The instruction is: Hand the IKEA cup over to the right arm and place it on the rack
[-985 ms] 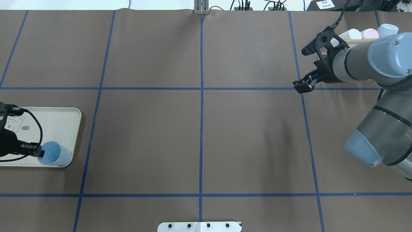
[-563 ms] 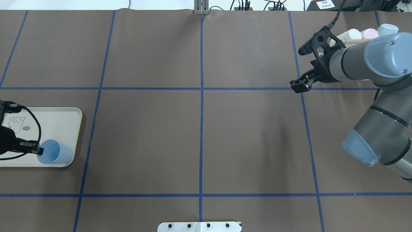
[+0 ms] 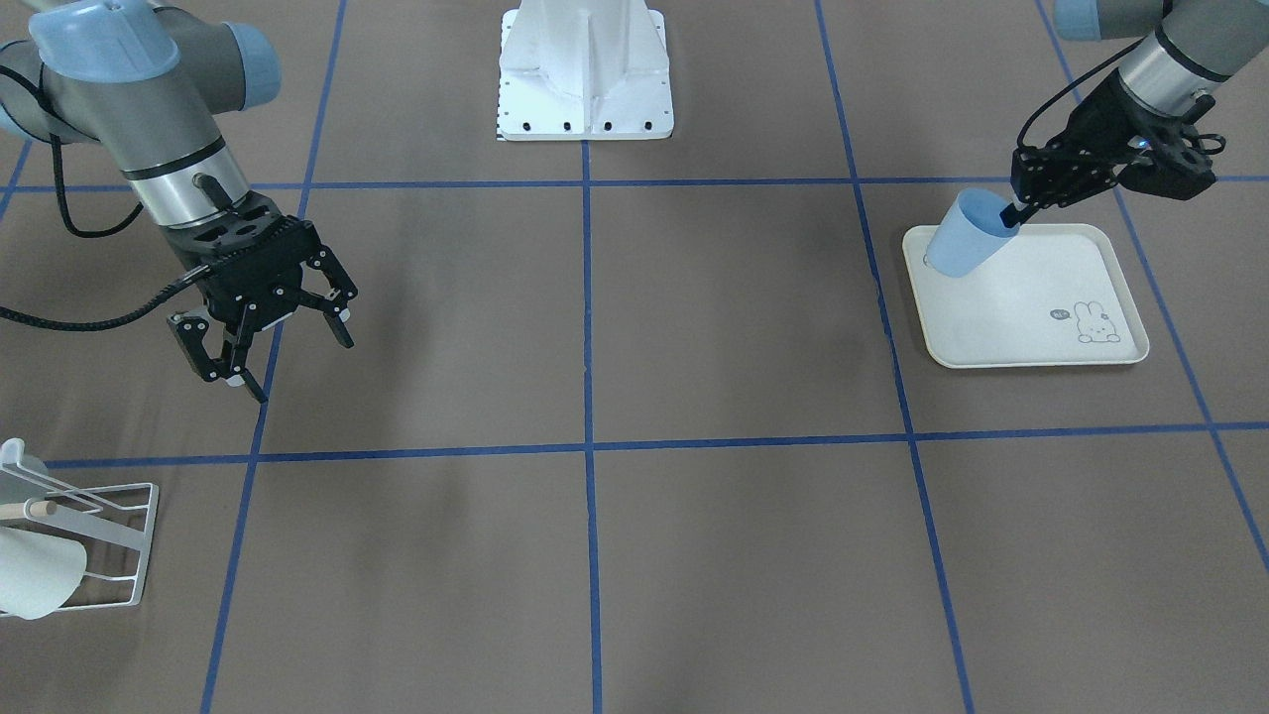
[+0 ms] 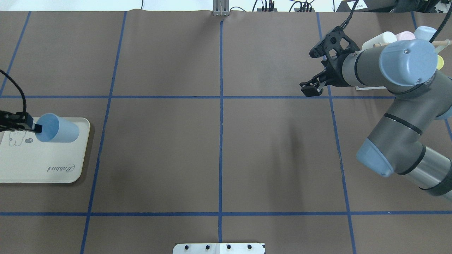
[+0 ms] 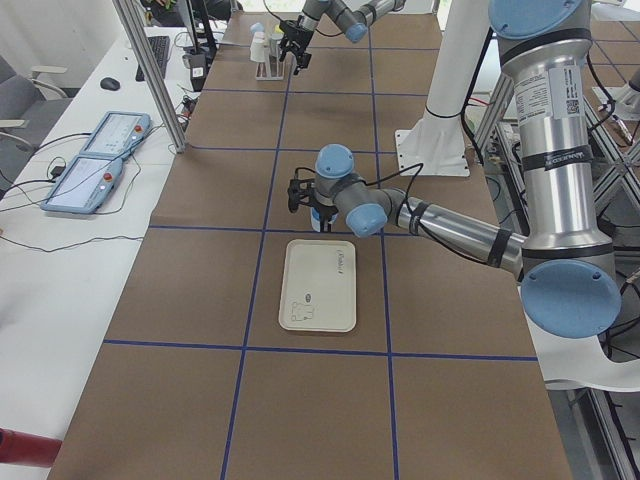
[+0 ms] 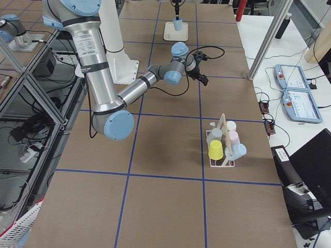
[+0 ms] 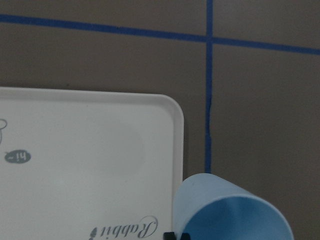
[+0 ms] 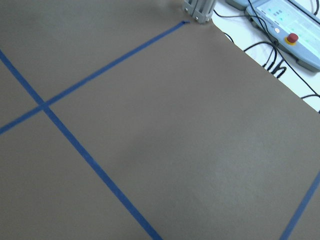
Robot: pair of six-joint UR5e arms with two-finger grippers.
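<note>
Pale-blue plastic, the IKEA cup (image 3: 967, 238) hangs tilted from the left gripper (image 3: 1013, 210), over the corner of the cream tray (image 3: 1031, 327) that lies toward the robot and the middle of the table (image 3: 694, 327). The task looks to be in its early part. The pick-up seems done, while the hand-over and the placing on the rack (image 6: 223, 155) are both left to do.

The left gripper's fingers are drawn narrow and pinch the cup's rim, one finger inside the mouth and one outside. The cup's base points down and away from the gripper. It may already be clear of the tray, though no view shows the gap plainly.

The right gripper (image 3: 289, 362) hovers over bare table on the far side, well apart from the cup. Its jaws are spread wide and nothing is between them. The white wire rack stands near that side's edge, already carrying several other cups (image 6: 215, 150), so the blue one would need a free prong
</note>
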